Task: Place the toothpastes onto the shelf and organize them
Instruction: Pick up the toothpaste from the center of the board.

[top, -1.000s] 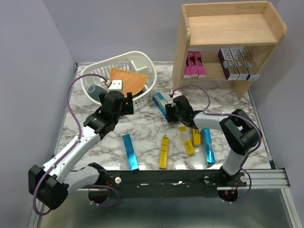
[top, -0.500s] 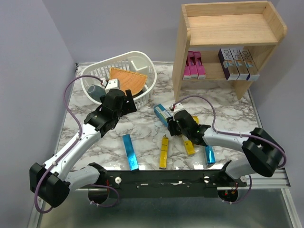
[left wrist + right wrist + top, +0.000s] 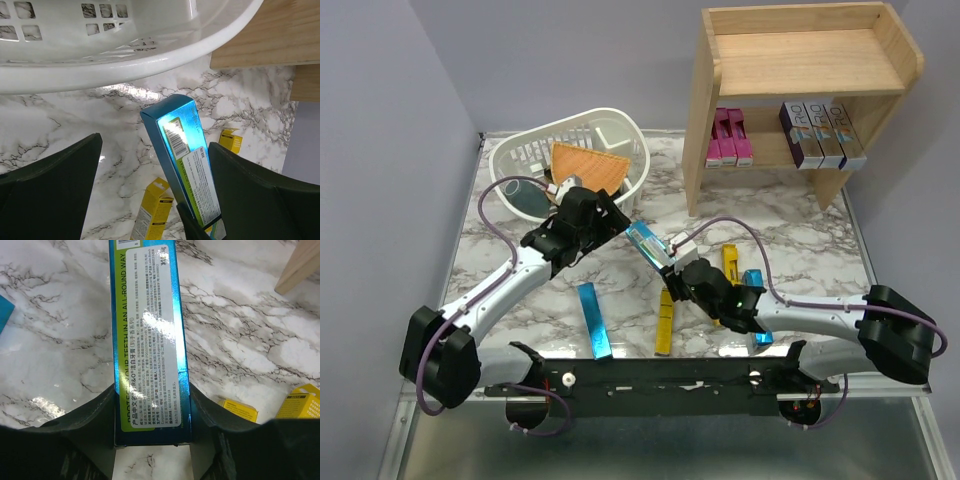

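Standing by the table, I see the right gripper (image 3: 670,266) clamped on the near end of a glossy blue-silver toothpaste carton (image 3: 647,242). The carton is lifted off the marble tabletop (image 3: 810,235) and points toward 10 o'clock. Its white label carries small Chinese print, and along one side I can read "PROTECT YOUR TEETH IN AN ALL-ROUND WAY". The left gripper (image 3: 610,222) is spread wide just off the carton's far end, apparently touching nothing, beside the white basket (image 3: 535,150). At 1 o'clock, the lower tier of the wooden shelf (image 3: 800,65) holds pink cartons (image 3: 730,140) and purple-silver cartons (image 3: 823,133) marked "RO". A second blue carton (image 3: 593,320) and yellow cartons (image 3: 664,322) lie at 6 o'clock. A third blue carton (image 3: 753,280) is half hidden under the right arm.
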Available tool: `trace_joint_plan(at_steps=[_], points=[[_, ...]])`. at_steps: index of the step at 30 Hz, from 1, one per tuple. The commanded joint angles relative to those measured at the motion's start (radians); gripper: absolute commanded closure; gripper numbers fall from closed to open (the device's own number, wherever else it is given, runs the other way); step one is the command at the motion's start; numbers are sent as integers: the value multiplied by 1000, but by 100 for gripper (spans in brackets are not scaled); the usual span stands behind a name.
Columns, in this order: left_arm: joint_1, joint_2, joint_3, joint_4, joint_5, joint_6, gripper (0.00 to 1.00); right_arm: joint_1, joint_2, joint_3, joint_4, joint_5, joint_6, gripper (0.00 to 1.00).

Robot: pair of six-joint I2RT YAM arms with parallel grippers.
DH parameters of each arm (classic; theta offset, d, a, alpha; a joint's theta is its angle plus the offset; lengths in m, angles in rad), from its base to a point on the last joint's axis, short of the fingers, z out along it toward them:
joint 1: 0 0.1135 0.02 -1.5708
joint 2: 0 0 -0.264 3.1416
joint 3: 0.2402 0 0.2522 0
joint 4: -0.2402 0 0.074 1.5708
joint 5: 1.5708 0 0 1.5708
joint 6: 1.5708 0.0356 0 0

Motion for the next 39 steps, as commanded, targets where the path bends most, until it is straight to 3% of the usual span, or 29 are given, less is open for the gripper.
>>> trace_joint_plan(at_steps=[1, 19, 26, 31, 39], points=[[-4, 76, 70, -9, 81, -97, 1, 62, -12, 6, 101, 106, -67, 52], [-133, 274, 171, -126, -14, -132, 1, 161, 32, 41, 124, 202, -160, 49], [-145, 246, 170, -204, -101, -147, 1, 179, 55, 57, 118, 230, -173, 48], [-145, 245, 173, -198, -91, -158, 2, 191, 58, 53, 137, 242, -190, 48], [-166, 311, 196, -167, -52, -183, 16, 227, 106, 75, 155, 293, -231, 45]])
